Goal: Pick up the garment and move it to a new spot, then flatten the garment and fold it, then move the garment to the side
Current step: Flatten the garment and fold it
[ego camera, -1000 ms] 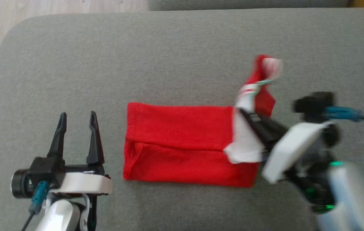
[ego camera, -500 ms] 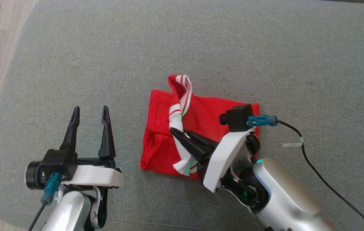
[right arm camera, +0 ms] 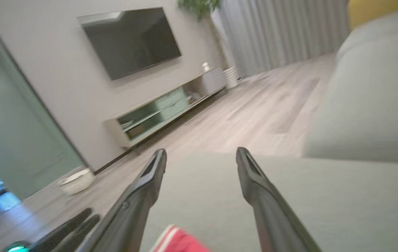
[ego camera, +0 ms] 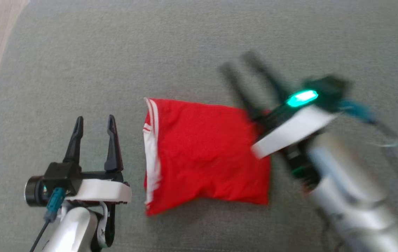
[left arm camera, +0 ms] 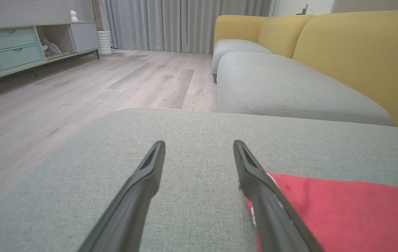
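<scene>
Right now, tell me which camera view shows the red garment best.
The head view: the whole garment lies folded on the grey cushion, white-striped edge included. The left wrist view catches one red corner beside a finger of the left hand; the right wrist view gives a blurred red-and-white scrap at its bottom edge.

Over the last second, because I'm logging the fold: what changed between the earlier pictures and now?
The right gripper, shut on the white-striped end of the garment, carried it across the red body toward the left, then let go; it is now open and empty. The garment lies folded on the cushion. The left gripper stayed open and idle.
</scene>
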